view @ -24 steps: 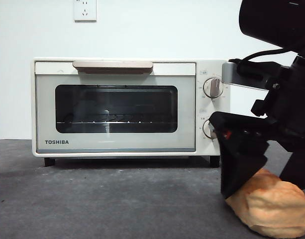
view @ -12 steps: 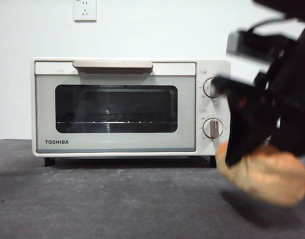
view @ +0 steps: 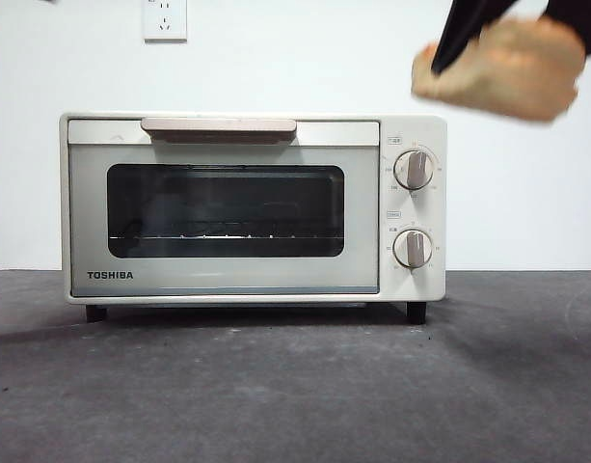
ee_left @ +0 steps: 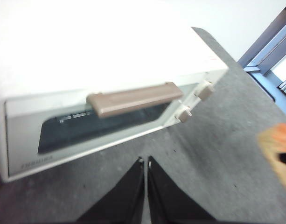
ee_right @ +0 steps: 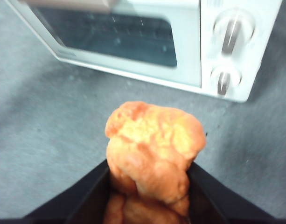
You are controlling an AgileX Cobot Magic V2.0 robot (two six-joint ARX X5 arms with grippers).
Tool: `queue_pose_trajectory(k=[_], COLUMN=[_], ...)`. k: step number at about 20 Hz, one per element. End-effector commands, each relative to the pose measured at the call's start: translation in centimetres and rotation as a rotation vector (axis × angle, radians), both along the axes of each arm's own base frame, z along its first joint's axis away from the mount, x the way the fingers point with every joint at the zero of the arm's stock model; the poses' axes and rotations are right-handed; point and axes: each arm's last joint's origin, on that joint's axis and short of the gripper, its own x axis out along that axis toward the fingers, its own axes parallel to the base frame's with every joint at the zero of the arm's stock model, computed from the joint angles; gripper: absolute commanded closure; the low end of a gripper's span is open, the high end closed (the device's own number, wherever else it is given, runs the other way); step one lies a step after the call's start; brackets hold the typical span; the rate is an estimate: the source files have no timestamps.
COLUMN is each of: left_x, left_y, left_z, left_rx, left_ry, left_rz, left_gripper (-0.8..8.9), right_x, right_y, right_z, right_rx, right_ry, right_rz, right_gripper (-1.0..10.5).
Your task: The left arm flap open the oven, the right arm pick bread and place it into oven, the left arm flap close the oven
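Between the right pincer's (ee_right: 147, 186) clamped jaws sits the bread (ee_right: 152, 154), high above the closed oven (view: 252, 207); the left pincer (ee_left: 145, 163) moves pressed together before its handle (ee_left: 133, 99).

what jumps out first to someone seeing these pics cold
The golden-orange bread hangs in the air, clamped in the right gripper, above the oven's knob side near the front view's top corner. Below it the cream TOSHIBA oven fills the middle of the table, its glass door shut. The left gripper moves in front of the oven, jaws shut, pointing toward the beige handle.
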Motion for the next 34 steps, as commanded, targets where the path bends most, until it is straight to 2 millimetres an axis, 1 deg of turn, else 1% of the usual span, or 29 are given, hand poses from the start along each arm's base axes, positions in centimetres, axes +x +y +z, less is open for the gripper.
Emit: queue_pose_trajectory(k=[1,4,8,11,16,20,26,34], left_x=[1.8,3.7,6.0,7.4,9.0,9.9,10.2,10.6], left_y=[-1.3,-2.7,-4.4,-5.3,-6.5,-7.3,-7.8,-8.4], left_z=[0.2,-0.2,-0.7,-1.4,-2.5,-2.9,-3.2,-4.6], left_rx=[-0.003,0.02,0.042,0.073,0.152,0.196,0.221,0.262], left_ry=[-0.021,-0.026,-0.047,-0.057,-0.07,-0.087,-0.11,-0.047], left_rz=[-0.009,-0.01,-0.002,0.006,0.011,0.016,0.021,-0.008], left_gripper=[7.97,7.97,7.97,7.97,7.97,7.97,7.97,7.97], right_x=[-0.4,-0.7,-1.1,-1.3,-1.5,-1.5,-1.5,-1.5], right_y=[-0.1,-0.4,-0.8,-1.1,-1.2,-1.3,-1.3,-1.3], right_z=[1.6,2.5,2.8,2.8,2.8,2.9,2.9,2.9], right_rx=[0.009,0.016,0.017,0.009,0.011,0.013,0.013,0.013], right_ry=[-0.039,-0.06,-0.061,-0.053,-0.055,-0.056,-0.056,-0.057], right_rz=[0.026,0.032,0.032,0.032,0.032,0.032,0.032,0.032], right_gripper=[7.4,7.4,7.4,7.4,7.4,7.4,7.4,7.4])
